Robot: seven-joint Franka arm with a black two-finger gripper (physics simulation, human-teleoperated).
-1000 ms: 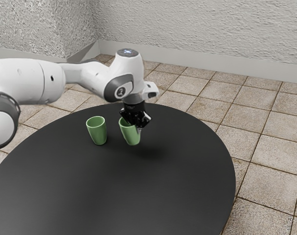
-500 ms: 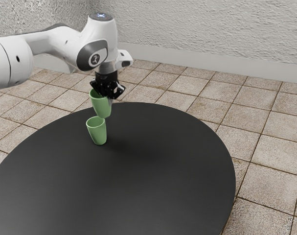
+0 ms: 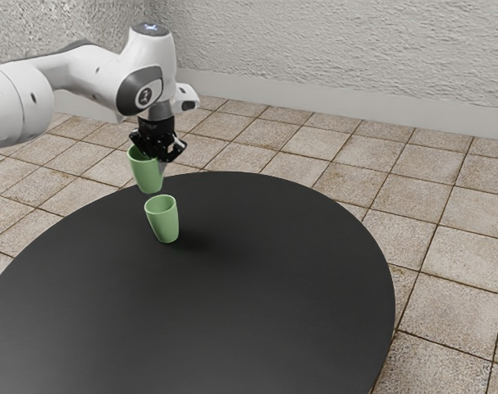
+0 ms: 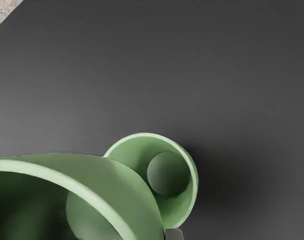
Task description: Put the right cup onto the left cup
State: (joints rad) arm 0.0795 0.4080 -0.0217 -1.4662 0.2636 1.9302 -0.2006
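My gripper [image 3: 160,156] is up in the air in the exterior view, shut on the wall of a green cup. This held cup [image 3: 146,174] hangs upright, above the other cup and slightly toward the exterior view's left. The other green cup [image 3: 163,220] stands upright on the black table with its mouth up. In the wrist view the held cup [image 4: 116,182] looms large and overlaps part of the standing cup's rim. Inside the standing cup [image 4: 187,200] the round bottom is visible.
The round black table [image 3: 273,287] spreads around the standing cup. Beyond its edge lie floor tiles [image 3: 445,222], with a textured wall [image 3: 355,49] behind.
Over the last second my gripper has risen and carried its cup toward the exterior view's left, passing above the standing cup. The standing cup has stayed in place.
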